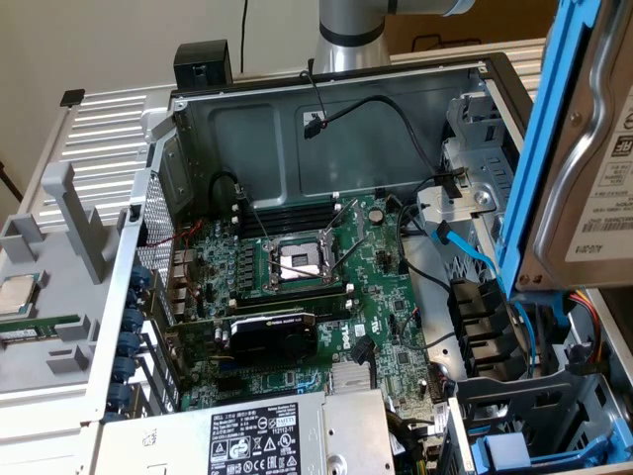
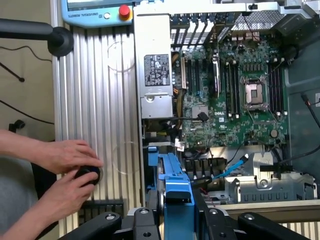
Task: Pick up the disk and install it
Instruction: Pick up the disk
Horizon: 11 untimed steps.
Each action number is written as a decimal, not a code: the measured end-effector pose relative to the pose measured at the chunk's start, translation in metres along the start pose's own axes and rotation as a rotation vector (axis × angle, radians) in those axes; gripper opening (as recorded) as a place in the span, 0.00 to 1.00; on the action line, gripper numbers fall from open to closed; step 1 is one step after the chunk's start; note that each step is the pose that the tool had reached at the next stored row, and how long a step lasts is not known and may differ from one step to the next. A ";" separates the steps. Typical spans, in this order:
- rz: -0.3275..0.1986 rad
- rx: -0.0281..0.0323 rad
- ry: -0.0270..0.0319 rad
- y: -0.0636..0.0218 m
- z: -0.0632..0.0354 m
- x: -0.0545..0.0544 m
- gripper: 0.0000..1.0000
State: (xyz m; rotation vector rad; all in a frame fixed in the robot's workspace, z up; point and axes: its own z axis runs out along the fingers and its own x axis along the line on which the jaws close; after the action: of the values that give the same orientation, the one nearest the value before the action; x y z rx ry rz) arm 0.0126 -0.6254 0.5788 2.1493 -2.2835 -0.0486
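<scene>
Bright, even light, with soft shadows inside the computer case (image 1: 267, 139).

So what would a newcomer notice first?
The silver rectangular disk in its bright blue plastic carrier hangs at the exterior view's right, by the open grey metal computer case, clamped in the gripper. Beside the case, a person's hands hold a small black object on the ribbed table.
</scene>
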 end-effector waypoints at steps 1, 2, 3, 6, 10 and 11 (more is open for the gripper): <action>0.000 0.0000 0.0003 -0.0001 0.0015 0.001 0.36; 0.000 0.0000 0.0003 -0.0002 0.0032 0.001 0.36; 0.000 0.0000 0.0003 -0.0003 0.0051 0.002 0.36; 0.000 0.0000 0.0001 -0.0009 0.0106 0.004 0.36; 0.000 0.0000 0.0002 -0.0038 0.0176 0.009 0.36; 0.000 0.0000 0.0002 -0.0045 0.0194 0.010 0.36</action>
State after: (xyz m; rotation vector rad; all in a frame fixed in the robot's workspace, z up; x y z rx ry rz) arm 0.0160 -0.6350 0.5591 2.1490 -2.2835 -0.0483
